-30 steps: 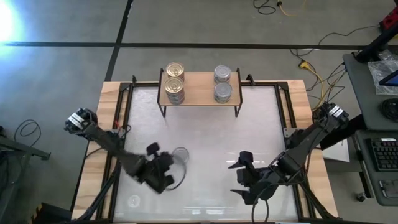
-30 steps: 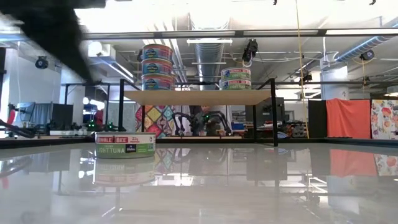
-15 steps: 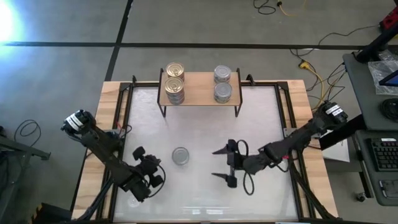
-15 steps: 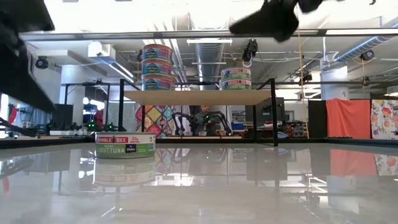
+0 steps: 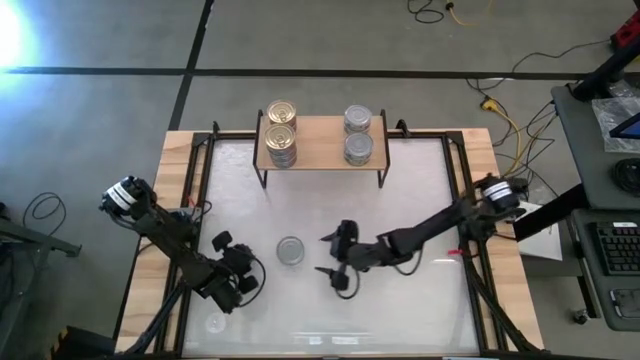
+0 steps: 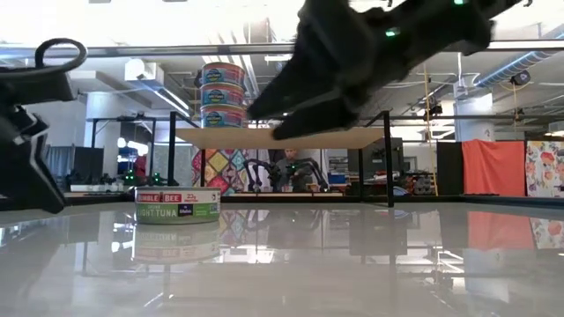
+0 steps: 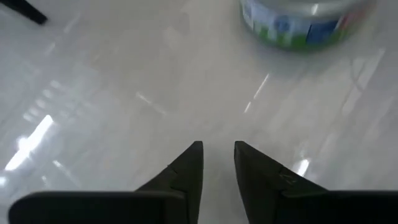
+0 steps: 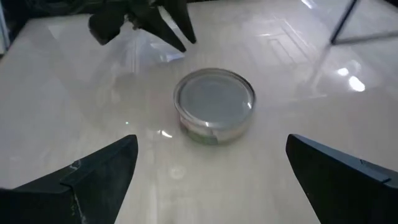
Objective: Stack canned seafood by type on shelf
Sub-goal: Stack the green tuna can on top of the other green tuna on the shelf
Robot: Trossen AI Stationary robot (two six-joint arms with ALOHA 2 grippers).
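Observation:
One silver-lidded can of seafood [image 5: 290, 250] stands alone on its base on the white table, also seen in the low view [image 6: 178, 204]. My right gripper [image 5: 322, 255] is open just right of it. In the right wrist view its two fingers stand wide apart [image 8: 211, 146], with the can [image 8: 214, 106] ahead between them, untouched. My left gripper [image 5: 252, 268] hovers left of the can with only a narrow gap between its fingertips [image 7: 217, 152] and nothing in it. The shelf [image 5: 320, 145] at the far edge carries stacked gold-lidded cans [image 5: 282, 148] on its left and silver-lidded cans [image 5: 358, 148] on its right.
The shelf's thin black legs [image 5: 382, 178] stand on the table's far part. Wooden rails [image 5: 165, 200] border the white top on both sides. Bare white top [image 5: 420, 190] lies between the shelf and my right arm.
My right gripper has swung from the near right part of the table toward the lone can and gone down, jaws wide open throughout. My left gripper has drawn back from beside the can toward the table's left edge and sunk lower. The can has stayed in place.

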